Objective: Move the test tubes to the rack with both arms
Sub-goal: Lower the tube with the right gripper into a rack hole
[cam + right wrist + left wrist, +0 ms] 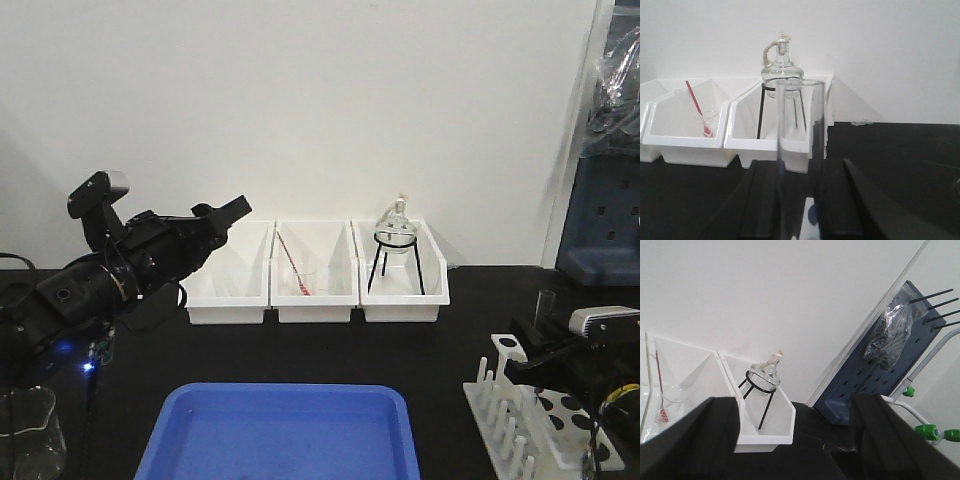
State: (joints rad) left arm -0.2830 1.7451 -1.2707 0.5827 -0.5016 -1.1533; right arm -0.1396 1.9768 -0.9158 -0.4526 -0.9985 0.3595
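My right gripper (538, 350) is at the lower right, shut on a clear test tube (546, 304) that stands upright just above the white rack (505, 415). In the right wrist view the test tube (799, 125) rises between the two black fingers (765, 200) of my right gripper (800, 172), and a bit of the rack (808, 222) shows below it. My left gripper (232, 212) is raised at the left, near the left bin, open and empty. In the left wrist view my left gripper (795, 407) has its jaws wide apart with nothing between them.
Three white bins (317, 310) stand in a row at the back; the right one holds a glass flask on a black tripod (394, 240), the middle one a red-tipped stick (293, 268). A blue tray (280, 435) lies at the front. A glass beaker (30, 430) stands at the lower left.
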